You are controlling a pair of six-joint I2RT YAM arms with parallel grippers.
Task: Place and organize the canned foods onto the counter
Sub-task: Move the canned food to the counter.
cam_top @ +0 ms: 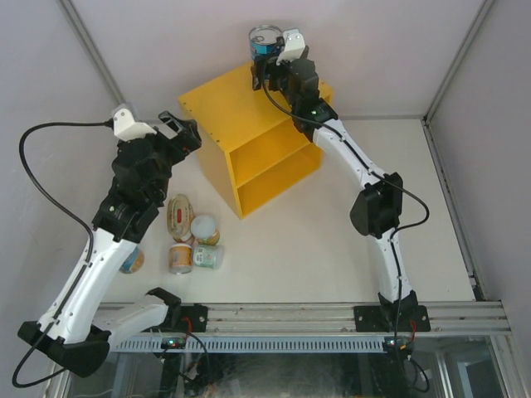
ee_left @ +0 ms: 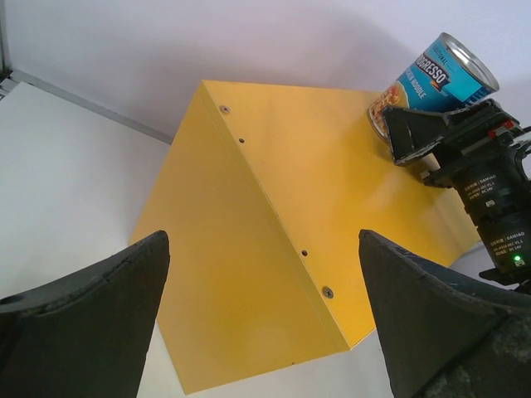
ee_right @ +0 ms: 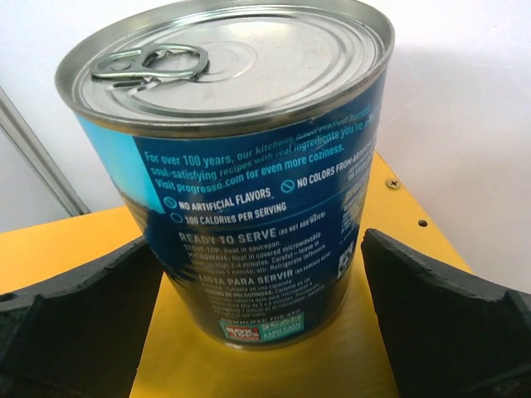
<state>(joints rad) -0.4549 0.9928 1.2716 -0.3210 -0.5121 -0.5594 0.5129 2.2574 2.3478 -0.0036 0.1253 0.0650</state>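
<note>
Placement step's nearly wrapped: your right hand is spread wide, a finger on each side of the blue can, which stands upright on the far top corner of the counter. Next I'd back off without clipping it. Left hand is wide and empty, and the loose cans lie near that arm.

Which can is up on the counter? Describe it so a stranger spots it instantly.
Find the yellow counter; at the far corner of its top, a tall blue-labelled can with a pull-tab lid stands inside the open right gripper. It alone is up there: the other cans sit on the table by the left arm.
</note>
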